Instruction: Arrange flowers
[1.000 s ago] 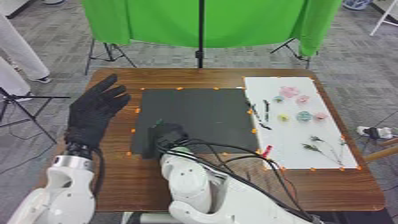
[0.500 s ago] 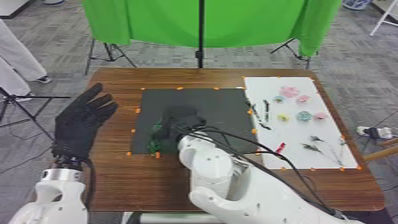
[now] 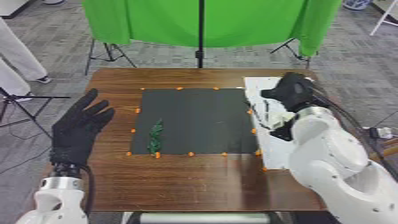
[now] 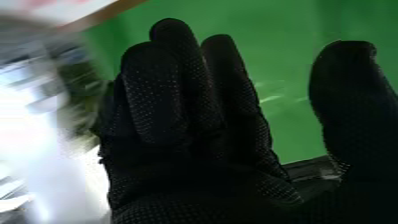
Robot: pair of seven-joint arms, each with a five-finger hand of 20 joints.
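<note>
Across a brown wooden worktop (image 3: 178, 185), flower arranging at an early step, by the look of it: likely the choosing of a next piece. Laid on the wood, a dark square mat (image 3: 191, 117), apparently the ground for the composition; best to build outward from the greenery, leaving space for blossoms. Just beside, on the right, a long white sheet (image 3: 277, 155), apparently the supply side, to be approached straight down so as not to sweep neighbouring pieces askew. Over that sheet, a black-gloved right hand (image 3: 289, 92), partly open, fingers and thumb apart, with nothing visible in its hold; no contact with anything beneath. For a clean pick, bring thumb and fingertips down on either side of a stem, close gently, then lift clear before crossing to the mat, sparing petals any squeeze. Left of the mat, a black-gloved left hand (image 3: 75, 132), open, fingers loosely straight, gripping nothing, best left out of the way. Lengthwise on the mat's near left part, a green leafy sprig (image 3: 155, 136), well apart from the right hand. Near that hand, on the sheet, thin dark sprigs (image 3: 266, 105); in the right wrist view, a blurred pink patch (image 4: 37, 4), probably a blossom.
</note>
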